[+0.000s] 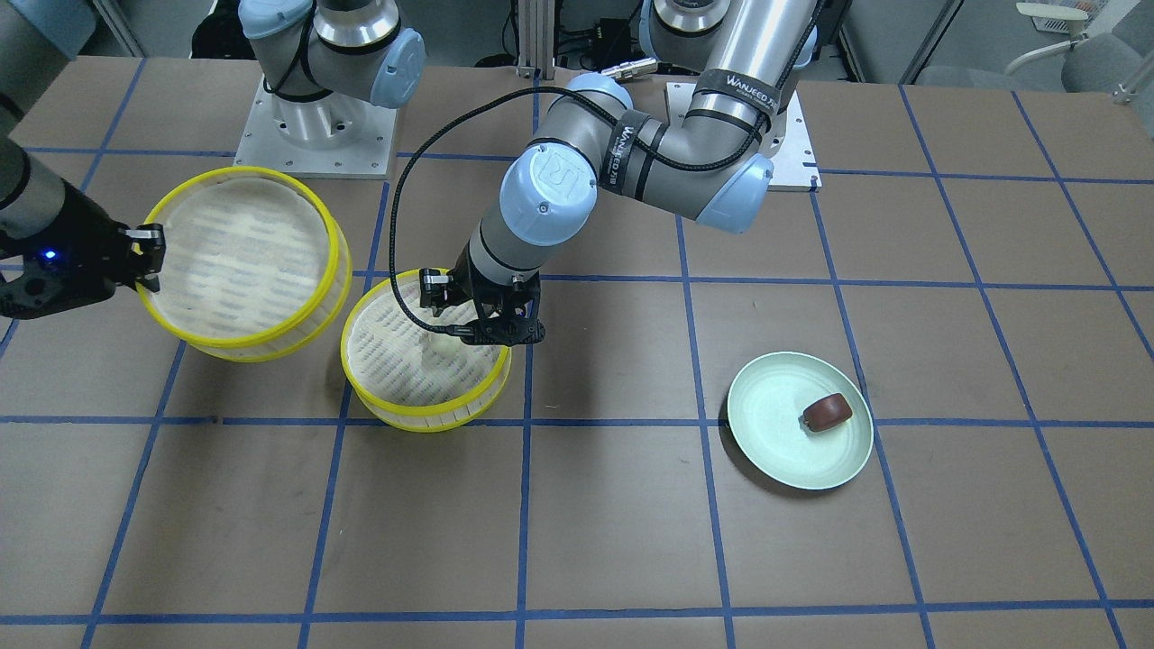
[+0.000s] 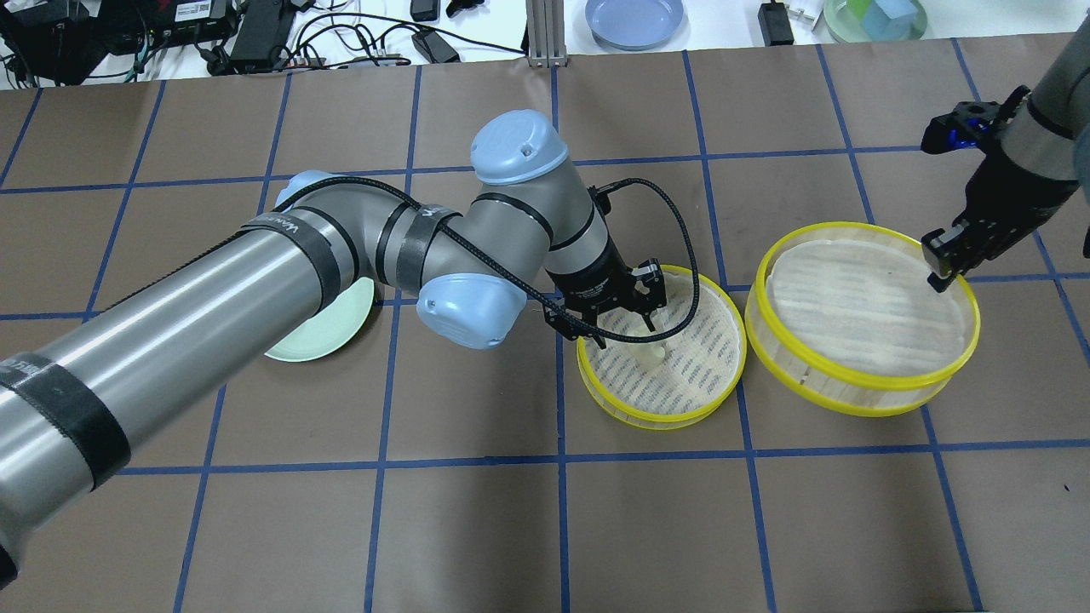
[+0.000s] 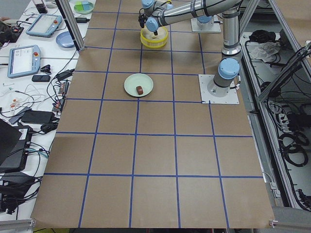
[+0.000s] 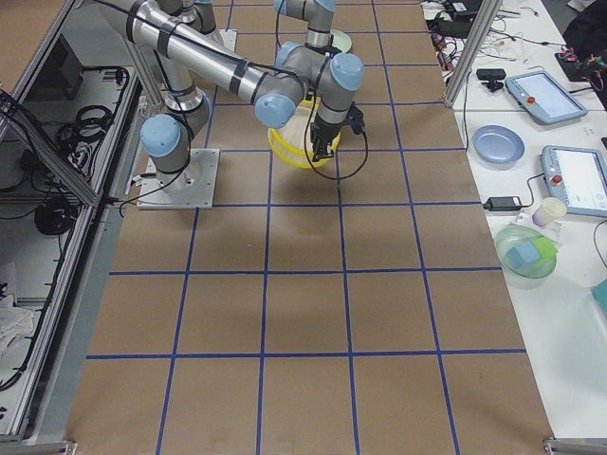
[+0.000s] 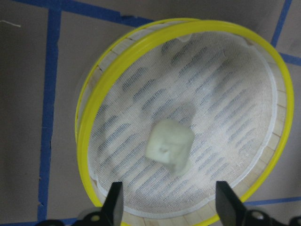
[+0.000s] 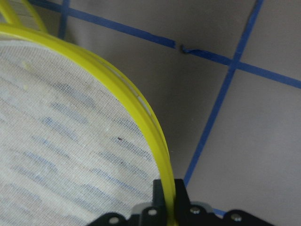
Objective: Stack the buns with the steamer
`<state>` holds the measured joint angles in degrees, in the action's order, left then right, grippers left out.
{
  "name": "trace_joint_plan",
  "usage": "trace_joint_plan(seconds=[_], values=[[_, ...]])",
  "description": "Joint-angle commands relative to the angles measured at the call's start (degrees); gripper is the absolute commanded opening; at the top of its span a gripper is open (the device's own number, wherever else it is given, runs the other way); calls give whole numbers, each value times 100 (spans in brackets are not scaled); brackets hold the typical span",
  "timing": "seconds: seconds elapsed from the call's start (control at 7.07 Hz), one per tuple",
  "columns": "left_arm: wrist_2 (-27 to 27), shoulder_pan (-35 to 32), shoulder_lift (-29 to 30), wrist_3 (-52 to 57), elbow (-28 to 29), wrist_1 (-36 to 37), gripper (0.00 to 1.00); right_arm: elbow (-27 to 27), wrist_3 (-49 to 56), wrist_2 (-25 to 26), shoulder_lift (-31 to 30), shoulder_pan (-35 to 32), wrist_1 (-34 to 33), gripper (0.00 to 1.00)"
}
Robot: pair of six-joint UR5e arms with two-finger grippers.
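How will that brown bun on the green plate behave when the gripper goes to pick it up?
The brown bun looks rounded, so it may roll or slide on the smooth green plate if nudged off-centre. It is small, so probably light. Whether it is soft cannot be told.

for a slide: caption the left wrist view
Left end effector open above cream bun in yellow-rimmed steamer basket.

Pale green plate [image 1: 773, 443] on blue-taped table [image 1: 622, 532]
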<state>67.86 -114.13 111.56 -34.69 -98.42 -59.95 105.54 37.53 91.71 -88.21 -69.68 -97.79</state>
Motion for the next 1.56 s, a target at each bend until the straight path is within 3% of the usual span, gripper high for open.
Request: trace_joint_plan(seconds=[0.0, 0.28, 0.57, 0.85, 1.13, 1.41], values=[[975, 318, -230, 146, 234, -121, 99, 222, -570, -354, -215, -649, -90, 0], [1499, 1230, -467, 1353, 541, -709, 99, 388, -1401, -435, -136, -1465, -545, 0], [1807, 2066, -661, 2259, 648, -808, 99, 1001, -1512, -469, -109, -1741, -1851, 0], [2126, 2717, -689, 3420, 622, -791, 99, 1206, -1363, -331, 223, -2321, -2856, 0], [2126, 3246, -470, 4363, 499, -755, 99, 1197, -1003, -277, 488, -2305, -3209, 0], [2161, 3344, -67, 4357, 184, -475, 100, 1189, -862, -171, 524, -2235, -3220, 0]])
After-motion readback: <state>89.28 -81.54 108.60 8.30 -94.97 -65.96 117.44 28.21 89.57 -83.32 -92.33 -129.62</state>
